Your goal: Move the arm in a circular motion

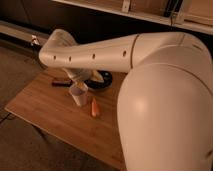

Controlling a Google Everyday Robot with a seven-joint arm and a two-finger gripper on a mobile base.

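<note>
Under the far end of the arm, gripper (75, 75): it hangs well above the middle of the table, largely hidden by the tube above it. I cannot tell whether it is open or closed.
Cup (79, 94): small and white, standing upright on the wood, just in front of the gripper as the camera sees it. I cannot tell whether the two touch.
Orange thing (94, 107): small and tapered, lying flat on the wood just to the view's right of the cup, apart from it.
Dark dish (101, 83): round and low, behind the cup and partly under the arm, with a pale gripper finger in front of it.
Dark bar (61, 82): a short flat object with a reddish tint, lying on the wood to the view's left of the gripper.
Arm (100, 52): cream-white, made of thick rounded tubes. One huge bulbous segment fills the right and lower right of the view. From it a long tube with a row of small dark holes reaches leftward above the far side of the table to a rounded joint, then bends down toward the gripper.
Table (40, 107): light wooden boards, seen corner-on, its right part hidden behind the arm.
Floor (20, 70): dull and dark beside the table.
Shelf edge (150, 16): a pale ledge along the top, above a dark wall.
</note>
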